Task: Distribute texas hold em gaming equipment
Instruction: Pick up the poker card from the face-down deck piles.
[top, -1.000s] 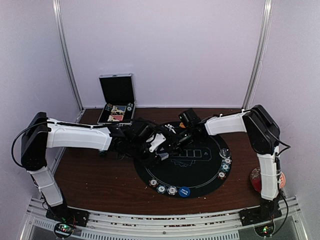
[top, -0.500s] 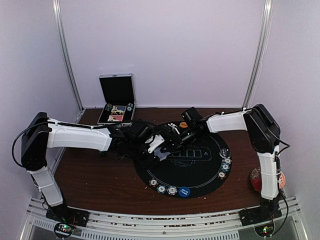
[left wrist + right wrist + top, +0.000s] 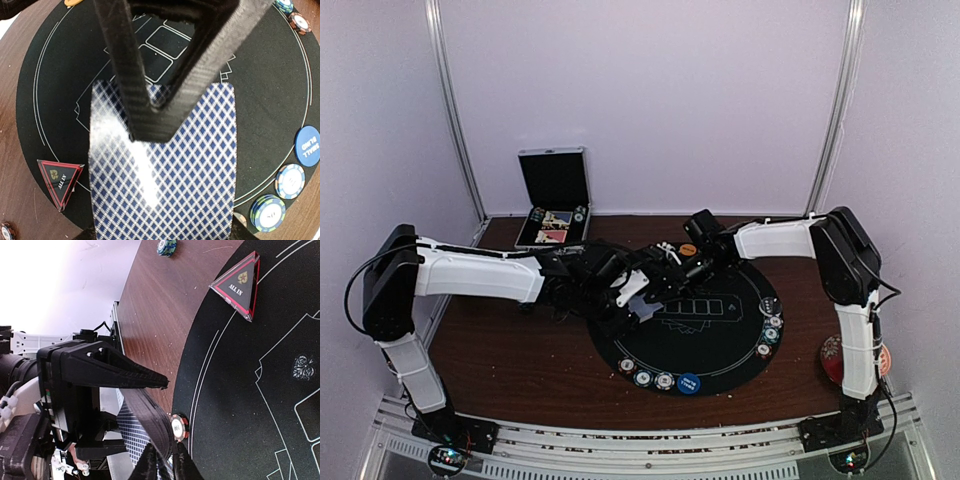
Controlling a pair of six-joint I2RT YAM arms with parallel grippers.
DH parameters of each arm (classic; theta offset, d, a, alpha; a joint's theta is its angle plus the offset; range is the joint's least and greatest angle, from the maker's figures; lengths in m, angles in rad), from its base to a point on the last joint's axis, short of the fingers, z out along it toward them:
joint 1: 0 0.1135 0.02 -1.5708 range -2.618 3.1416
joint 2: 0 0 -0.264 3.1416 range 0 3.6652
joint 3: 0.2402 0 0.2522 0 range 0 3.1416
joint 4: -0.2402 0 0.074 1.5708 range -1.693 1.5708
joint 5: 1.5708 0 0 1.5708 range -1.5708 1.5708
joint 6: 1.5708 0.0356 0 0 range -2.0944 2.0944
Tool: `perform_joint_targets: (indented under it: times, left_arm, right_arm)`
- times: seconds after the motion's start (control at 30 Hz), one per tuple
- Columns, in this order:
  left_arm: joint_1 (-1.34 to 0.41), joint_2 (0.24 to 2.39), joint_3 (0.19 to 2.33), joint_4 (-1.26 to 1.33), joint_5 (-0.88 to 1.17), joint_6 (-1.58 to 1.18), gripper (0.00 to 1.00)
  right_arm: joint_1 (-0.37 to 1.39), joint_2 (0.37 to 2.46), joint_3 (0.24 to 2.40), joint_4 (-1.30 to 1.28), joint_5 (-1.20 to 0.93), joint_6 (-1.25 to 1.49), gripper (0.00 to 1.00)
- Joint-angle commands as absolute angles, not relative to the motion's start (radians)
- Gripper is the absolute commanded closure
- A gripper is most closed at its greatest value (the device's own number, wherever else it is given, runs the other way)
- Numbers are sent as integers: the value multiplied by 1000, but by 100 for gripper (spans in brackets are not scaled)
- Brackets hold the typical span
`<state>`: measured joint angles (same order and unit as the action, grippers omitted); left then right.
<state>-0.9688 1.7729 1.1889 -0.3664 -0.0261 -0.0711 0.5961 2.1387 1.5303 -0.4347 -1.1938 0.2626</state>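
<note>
My left gripper (image 3: 638,295) hovers over the left part of the black round mat (image 3: 720,345), shut on a deck of playing cards (image 3: 160,190) with blue diamond backs. A black finger (image 3: 150,115) lies across the top card. My right gripper (image 3: 164,462) meets it from the right, fingertips pinched on the deck's end (image 3: 150,415). On the mat lie a red triangle marker (image 3: 60,180), a blue disc (image 3: 307,146), striped chips (image 3: 290,181) and an orange disc (image 3: 688,249). A red, black and white chip (image 3: 179,427) sits at the mat's rim beside the right fingertips.
An open metal case (image 3: 553,200) with more chips stands at the back left. A red patterned cup and saucer (image 3: 832,360) sits by the right arm's base. A teal chip (image 3: 166,246) lies on the brown table off the mat. Chips line the mat's front (image 3: 653,378) and right (image 3: 770,335).
My right gripper has moved slightly right and back at the deck. The left gripper has stayed in place with the cards.
</note>
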Motion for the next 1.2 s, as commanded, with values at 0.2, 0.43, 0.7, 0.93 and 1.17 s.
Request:
perform_joint_targets:
  times: [0.2, 0.43, 0.7, 0.93, 1.17]
  left_arm:
    - [-976, 1772, 1195, -309, -43, -79, 40]
    - [-975, 1767, 1192, -309, -51, -79, 40]
    - [-976, 1765, 1204, -324, -50, -85, 40]
    - [-976, 1727, 1229, -375, -95, -100, 40]
    - [-976, 1704, 1248, -412, -164, -121, 40]
  right_arm:
    - [578, 2145, 1583, -556, -1227, 167, 100]
    - [552, 2144, 1592, -579, -1234, 156, 100]
    - [484, 2090, 1575, -538, -1227, 192, 100]
    - [408, 2036, 1543, -469, -1197, 246, 100]
    - [387, 2022, 1512, -389, -1187, 314, 100]
